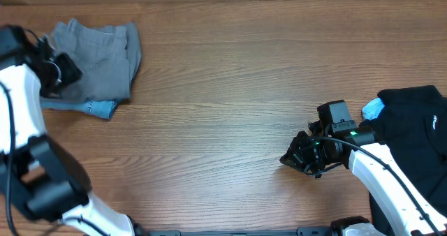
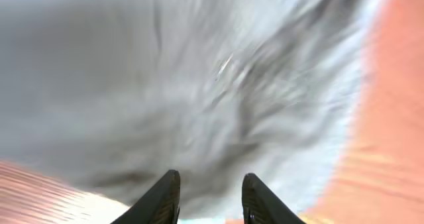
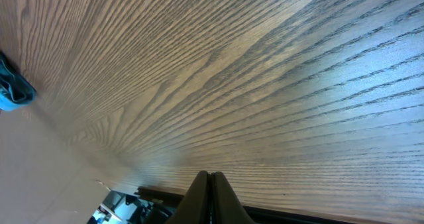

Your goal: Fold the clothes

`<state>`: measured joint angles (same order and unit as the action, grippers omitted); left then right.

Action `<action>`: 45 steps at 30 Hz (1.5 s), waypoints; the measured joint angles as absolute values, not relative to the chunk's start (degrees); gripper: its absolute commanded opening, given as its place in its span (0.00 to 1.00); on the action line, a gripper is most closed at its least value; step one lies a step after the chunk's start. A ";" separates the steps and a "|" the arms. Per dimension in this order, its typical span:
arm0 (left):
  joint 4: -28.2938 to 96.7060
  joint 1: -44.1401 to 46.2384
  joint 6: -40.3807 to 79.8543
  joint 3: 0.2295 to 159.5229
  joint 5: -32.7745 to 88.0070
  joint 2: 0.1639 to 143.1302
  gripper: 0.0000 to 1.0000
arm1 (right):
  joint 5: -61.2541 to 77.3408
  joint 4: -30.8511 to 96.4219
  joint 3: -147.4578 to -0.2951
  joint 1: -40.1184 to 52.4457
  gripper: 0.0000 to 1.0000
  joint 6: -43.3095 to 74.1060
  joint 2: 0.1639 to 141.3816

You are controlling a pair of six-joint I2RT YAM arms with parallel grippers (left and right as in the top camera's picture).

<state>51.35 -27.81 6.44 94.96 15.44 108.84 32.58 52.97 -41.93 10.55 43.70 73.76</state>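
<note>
Wood-grain counter point(image 1: 223, 89) carried everything, and most of it lay bare. At its right edge a black garment point(image 1: 412, 117) sat bunched, not yet folded as far as we could judge. Grey shorts point(image 1: 105, 61) lay at the far left corner, doubled over on top of denim shorts point(image 1: 101, 109), whose blue hem peeked out on the near side. Our left pincer point(image 2: 211, 196) hung just over the grey cloth, jaws partly parted. We saw nothing pinched between them, though that view was blurred. Our right pincer point(image 3: 211, 187) was closed tight and empty over bare wood, near the black garment. We judged the grey fold to be the step in hand. To do it well, we would lift the left pincer straight up, so no finger snagged the cloth and pulled the fold open.
</note>
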 measured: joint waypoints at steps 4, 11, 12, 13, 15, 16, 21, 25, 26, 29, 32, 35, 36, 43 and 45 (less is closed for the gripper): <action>47.55 -28.69 4.71 95.57 11.62 102.48 0.08 | 32.58 52.25 -41.93 10.55 0.04 43.46 73.76; 46.22 -30.17 3.36 95.59 7.35 112.57 0.08 | 32.56 51.29 -41.93 10.55 0.05 43.44 73.76; 46.15 -31.38 4.47 95.59 5.69 115.50 0.08 | 32.58 51.64 -41.93 10.55 0.05 43.46 73.76; 46.13 -31.59 4.58 95.57 5.45 115.87 0.11 | 32.56 51.66 -41.93 10.55 0.05 43.44 73.76; 45.71 -33.52 5.69 95.48 5.50 117.93 0.18 | 32.58 51.64 -41.95 10.55 0.05 43.44 73.76; 45.34 -34.02 5.96 95.48 6.11 118.19 0.21 | 32.56 51.72 -41.93 10.55 0.05 43.44 73.76; 44.86 -35.55 5.76 96.40 14.66 118.04 0.26 | 32.56 52.69 -41.93 10.55 0.05 43.44 73.76; 46.68 -33.43 4.05 96.97 23.11 114.85 0.27 | 32.58 52.69 -41.93 10.55 0.05 43.44 73.76; 47.64 -32.21 3.03 97.21 24.43 113.58 0.27 | 32.56 52.64 -41.93 10.55 0.05 43.44 73.76; 49.78 -25.96 -0.19 98.52 25.63 110.24 0.22 | 32.53 52.40 -41.93 10.55 0.05 43.46 73.76; 50.48 -20.23 -1.83 98.65 23.44 110.15 0.16 | 32.56 52.77 -41.93 10.55 0.05 43.46 73.76; 50.94 -14.87 -2.17 98.59 19.35 112.73 0.15 | 32.56 52.95 -41.93 10.55 0.05 43.44 73.76; 51.03 -13.76 -1.83 98.59 17.80 113.78 0.15 | 32.56 52.99 -41.93 10.55 0.05 43.44 73.76; 52.21 -11.22 0.03 97.45 7.68 118.72 0.17 | 32.12 53.04 -41.93 10.55 0.05 43.44 73.76; 53.82 -11.18 0.03 97.49 8.14 118.30 0.24 | 31.62 52.86 -41.93 10.55 0.06 43.44 73.76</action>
